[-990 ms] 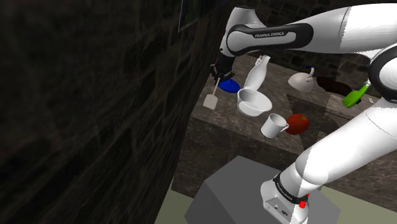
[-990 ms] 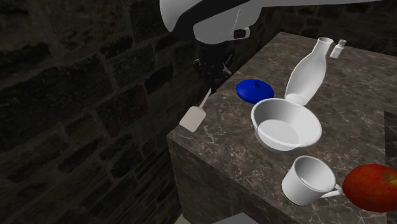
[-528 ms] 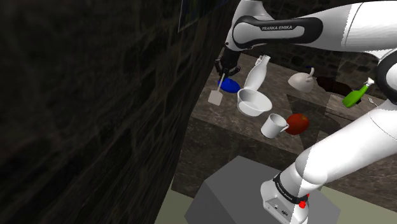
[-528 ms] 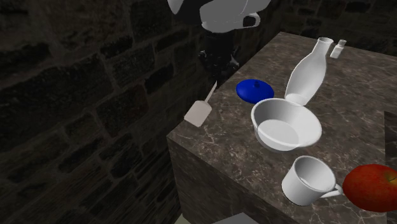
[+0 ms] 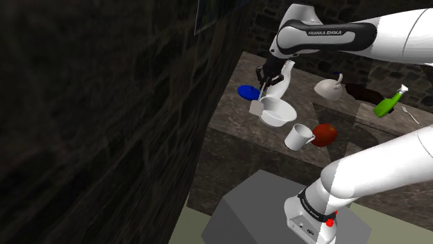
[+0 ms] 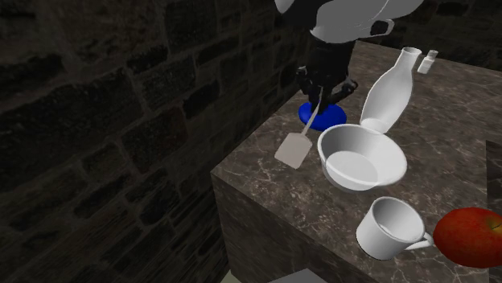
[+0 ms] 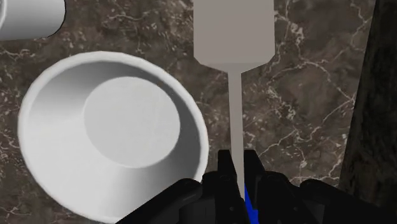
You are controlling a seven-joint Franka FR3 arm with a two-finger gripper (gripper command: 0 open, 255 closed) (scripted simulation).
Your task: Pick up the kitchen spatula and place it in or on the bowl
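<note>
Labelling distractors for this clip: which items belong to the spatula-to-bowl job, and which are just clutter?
Job: spatula, bowl, gripper shut on the spatula's handle.
Clutter: blue lid, white bottle, mug, red fruit, green bottle, teapot.

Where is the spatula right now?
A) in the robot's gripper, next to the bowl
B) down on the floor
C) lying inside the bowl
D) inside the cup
A: the gripper clasps the spatula by its thin handle, and the flat blade hangs over the counter beside the bowl, not in it.
</note>
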